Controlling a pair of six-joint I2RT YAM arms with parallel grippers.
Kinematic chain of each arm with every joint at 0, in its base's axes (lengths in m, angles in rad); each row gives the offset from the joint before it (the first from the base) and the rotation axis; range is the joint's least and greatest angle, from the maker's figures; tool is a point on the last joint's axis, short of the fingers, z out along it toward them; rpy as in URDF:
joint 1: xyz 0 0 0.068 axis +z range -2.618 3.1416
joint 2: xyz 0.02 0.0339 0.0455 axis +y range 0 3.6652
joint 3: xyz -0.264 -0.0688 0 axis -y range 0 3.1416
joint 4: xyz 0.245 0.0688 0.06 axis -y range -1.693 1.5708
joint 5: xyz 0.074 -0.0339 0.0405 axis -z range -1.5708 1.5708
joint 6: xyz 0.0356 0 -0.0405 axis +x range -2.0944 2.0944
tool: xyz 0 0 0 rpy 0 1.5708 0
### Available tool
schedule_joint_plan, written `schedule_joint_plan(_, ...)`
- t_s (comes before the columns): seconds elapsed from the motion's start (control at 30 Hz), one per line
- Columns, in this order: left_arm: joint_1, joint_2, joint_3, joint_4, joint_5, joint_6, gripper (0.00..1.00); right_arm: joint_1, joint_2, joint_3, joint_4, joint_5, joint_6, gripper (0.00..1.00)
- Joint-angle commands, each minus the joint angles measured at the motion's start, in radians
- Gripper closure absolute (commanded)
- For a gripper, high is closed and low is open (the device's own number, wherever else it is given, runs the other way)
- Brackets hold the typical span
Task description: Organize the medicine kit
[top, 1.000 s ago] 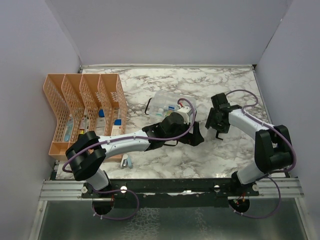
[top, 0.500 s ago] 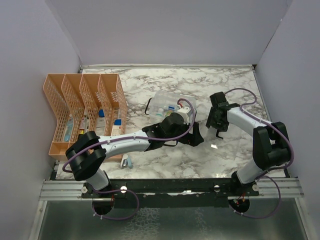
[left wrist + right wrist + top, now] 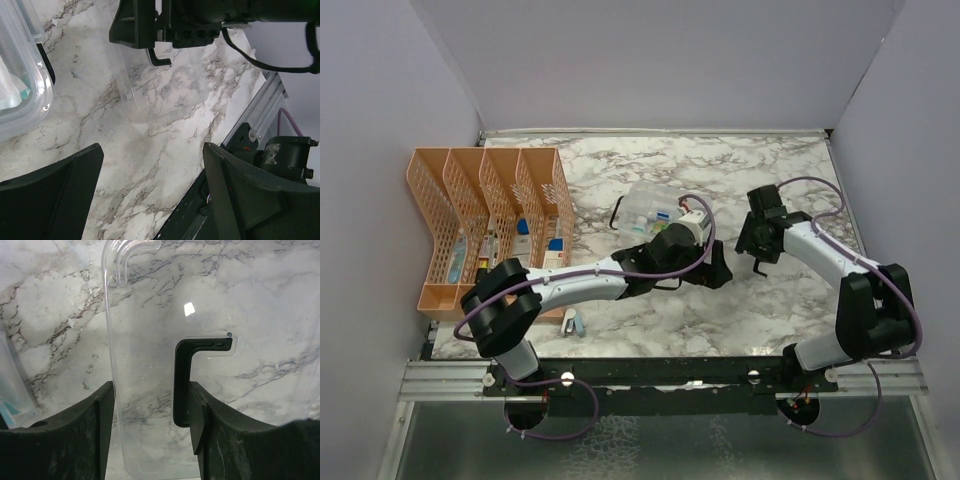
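Observation:
The medicine kit, a clear box with small items inside, sits mid-table without its lid; its corner shows in the left wrist view. My right gripper is shut on the clear lid, one finger on the lid's edge and the other against its black clip. In the left wrist view the lid hangs from that gripper above the marble. My left gripper is open over bare marble, right of the box, with nothing between its fingers.
An orange lattice organizer with several medicine packets stands at the left. A small packet lies by the front edge. The black front rail runs along the table's front edge. Walls enclose the table on three sides.
My right gripper has narrowed onto the lid. My left gripper has barely moved.

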Motion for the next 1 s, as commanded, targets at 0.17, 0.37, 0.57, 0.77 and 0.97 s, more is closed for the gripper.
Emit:
schedule_joint_plan(0.17,-0.021,0.061,-0.004,0.063,-0.005,-0.106,0.16,-0.001,-0.129,-0.049,0.004,-0.131,0.054,0.62)
schedule_joint_plan(0.37,-0.022,0.104,0.008,0.094,0.019,-0.187,0.19,0.0,-0.189,-0.061,0.0,-0.199,0.059,0.62)
schedule_joint_plan(0.57,-0.025,0.126,0.028,0.084,-0.014,-0.266,0.2,0.0,-0.204,-0.072,-0.03,-0.15,0.061,0.62)
schedule_joint_plan(0.77,-0.029,0.116,-0.006,0.095,-0.042,-0.277,0.2,0.0,-0.129,-0.061,-0.066,-0.02,0.044,0.42)
schedule_joint_plan(0.97,-0.029,0.095,-0.028,0.092,-0.062,-0.268,0.2,-0.002,-0.055,-0.033,-0.038,0.027,0.011,0.36)
